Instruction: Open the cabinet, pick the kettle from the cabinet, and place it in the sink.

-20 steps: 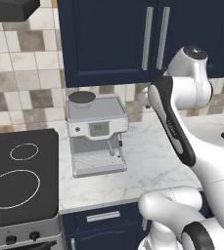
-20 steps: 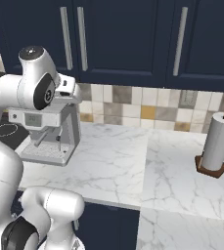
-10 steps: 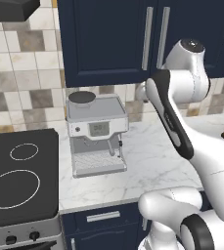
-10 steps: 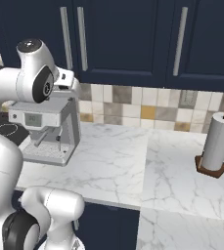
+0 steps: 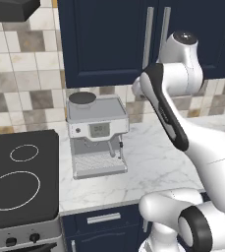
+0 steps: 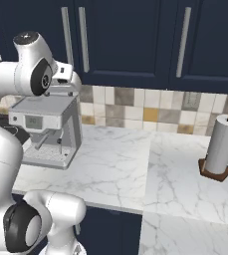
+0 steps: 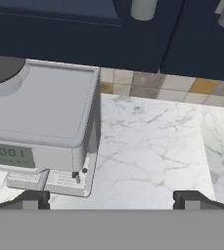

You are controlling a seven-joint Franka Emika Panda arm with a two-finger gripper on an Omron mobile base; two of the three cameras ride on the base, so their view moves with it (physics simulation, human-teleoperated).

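Note:
The cabinet is a dark navy wall unit above the counter, and its doors are shut. Long silver bar handles run down the doors, and they also show in the right base view. My gripper is open with nothing between its fingertips. It hangs over the marble counter just below the cabinet's lower edge, where the handle ends show. My hand is raised beside the left pair of handles. The kettle is hidden behind the shut doors. The sink is out of view.
A grey coffee machine stands on the white marble counter right below my hand, also seen from the right. A black cooktop lies to its left. A paper towel holder stands at the far right.
My arm has risen, bringing the hand up toward the bottom of the cabinet doors. The gripper has stayed open.

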